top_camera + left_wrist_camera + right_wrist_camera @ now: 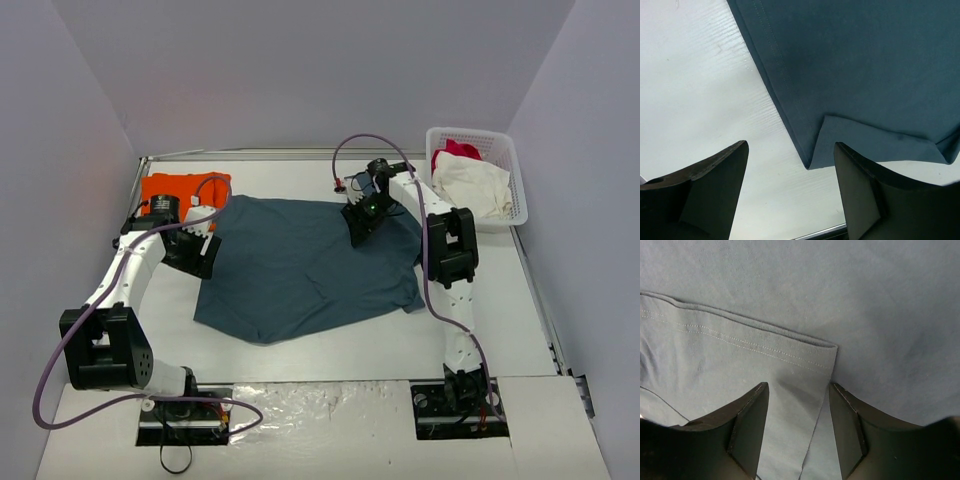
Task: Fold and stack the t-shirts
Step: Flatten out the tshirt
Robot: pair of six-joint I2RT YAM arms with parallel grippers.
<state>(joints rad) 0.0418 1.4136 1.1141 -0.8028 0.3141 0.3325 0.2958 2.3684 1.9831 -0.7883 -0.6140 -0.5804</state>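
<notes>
Working on the blue tee (310, 265): it's lying spread on the worktop (330, 350), not folded yet. L fingers (715, 185) are standing apart, empty, w/ the tee's hem corner just ahead, btwn the tips. R fingers (747, 425) are also standing apart over a sleeve hem, nothing clamped. Orange tee (185, 187) is lying folded just beyond the L fingers. Looks like one tee is done; folding the blue one and stacking are remaining.
</notes>
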